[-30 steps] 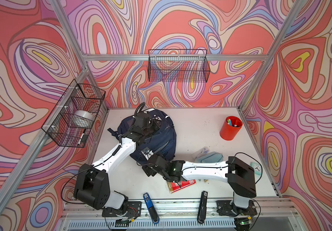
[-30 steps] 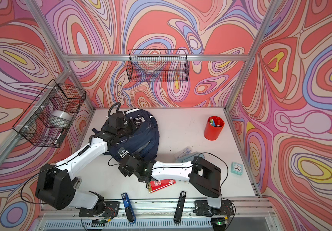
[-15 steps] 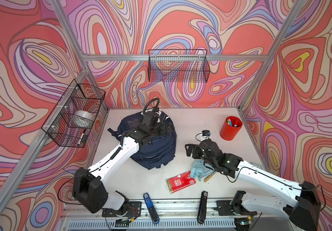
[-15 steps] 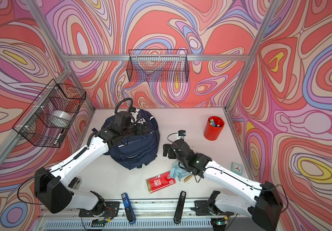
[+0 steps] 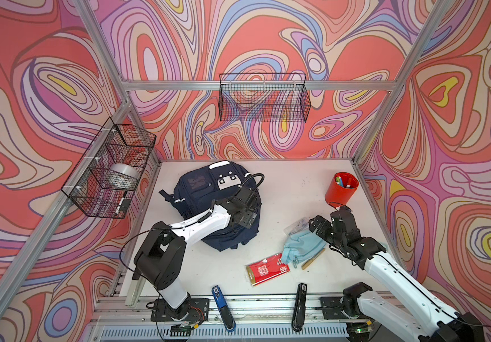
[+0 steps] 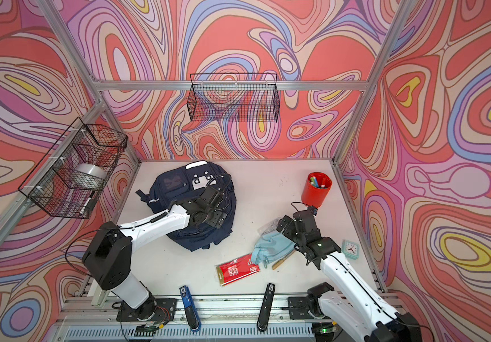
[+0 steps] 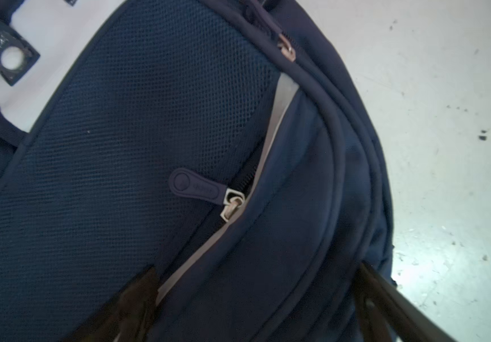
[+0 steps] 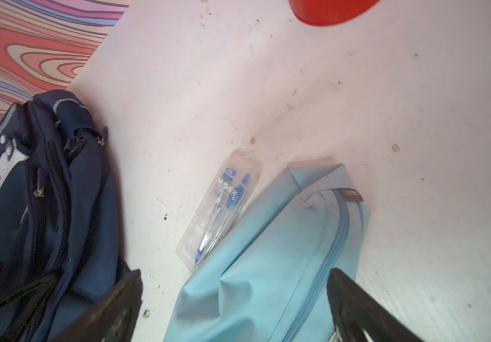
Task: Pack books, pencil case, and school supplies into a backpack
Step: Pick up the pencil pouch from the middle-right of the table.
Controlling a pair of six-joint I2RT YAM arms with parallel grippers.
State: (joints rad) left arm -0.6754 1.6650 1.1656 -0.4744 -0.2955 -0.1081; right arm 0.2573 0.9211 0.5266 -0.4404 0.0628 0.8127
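So, left claw first: it's seen spread wide with nothing pinched between the jaws, hung low over the navy backpack, on the side of the bag facing the middle of the table. A dark zip pull and a grey reflective stripe are framed just ahead of it in the left wrist view. The right claw is held wide open too, nothing gripped, and is poised over the far end of the light-blue pencil case. Whether the fabric is actually touched can't be told, tbh. A clear plastic packet with a blue-and-silver tool inside is tucked right against the pencil case, on the side toward the backpack. In both top views the pencil case is found right of the table's middle. The flat red packet is laid at its near end, and the tan pen is set just beside it, toward the right arm. The backpack is laid flat at the back left, white patch toward the back wall. A red cup of markers is parked at the back right. A blue stapler and a black stapler are lined up along the front edge. A small teal clock is spotted by the right edge in a top view.
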